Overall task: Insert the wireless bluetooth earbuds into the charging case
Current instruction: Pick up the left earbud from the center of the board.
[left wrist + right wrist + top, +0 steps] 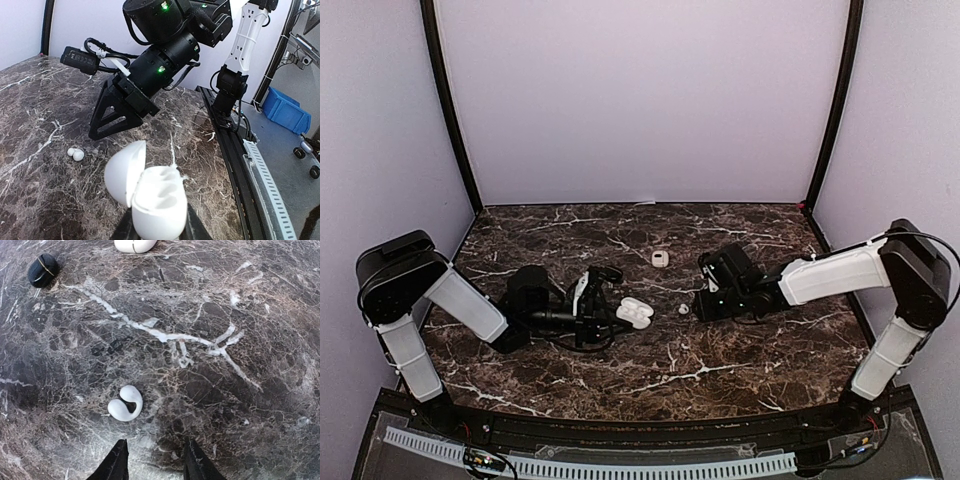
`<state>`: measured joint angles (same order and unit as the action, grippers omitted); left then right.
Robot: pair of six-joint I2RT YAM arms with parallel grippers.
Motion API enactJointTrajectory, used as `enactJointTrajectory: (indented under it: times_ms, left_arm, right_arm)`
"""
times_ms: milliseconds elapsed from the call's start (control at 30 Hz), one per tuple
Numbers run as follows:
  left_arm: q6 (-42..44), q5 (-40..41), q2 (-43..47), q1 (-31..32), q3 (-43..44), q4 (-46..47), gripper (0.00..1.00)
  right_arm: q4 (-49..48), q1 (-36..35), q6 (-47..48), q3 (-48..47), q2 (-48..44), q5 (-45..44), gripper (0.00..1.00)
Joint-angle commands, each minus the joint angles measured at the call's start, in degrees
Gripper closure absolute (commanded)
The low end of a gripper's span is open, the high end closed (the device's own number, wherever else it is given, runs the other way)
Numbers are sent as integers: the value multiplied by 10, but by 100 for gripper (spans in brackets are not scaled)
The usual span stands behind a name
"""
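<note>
My left gripper [159,231] is shut on the white charging case [157,200], which it holds upright with the lid [122,172] swung open to the left. The case's wells look empty. The case also shows in the top view [636,314] just off the left gripper [618,312]. A tiny white two-lobed earbud [125,404] lies on the marble, just ahead and left of my open, empty right gripper [156,446]. It also shows in the top view [683,309] between the case and the right gripper [700,304], and in the left wrist view [76,154].
A small white item [660,258] lies further back on the dark marble table [740,370]. The right wrist view shows a closed white case [134,245] and a small black case [42,270] at its top edge. The right arm [165,55] hangs close to the right of the held case.
</note>
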<state>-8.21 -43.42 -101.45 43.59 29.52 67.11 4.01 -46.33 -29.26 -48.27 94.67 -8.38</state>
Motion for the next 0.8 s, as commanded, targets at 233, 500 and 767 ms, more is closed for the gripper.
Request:
enactJointTrajectory:
  times_ms: [233, 500, 767]
  left_arm:
    - [7, -6, 10, 0, -5, -1, 83]
    - [6, -9, 10, 0, -5, -2, 83]
    - [7, -11, 10, 0, -4, -6, 83]
  right_arm:
    - [-18, 4, -10, -47, 58, -14, 66]
    - [-35, 5, -27, -49, 75, -3, 72]
    - [-40, 6, -32, -57, 86, 0, 73]
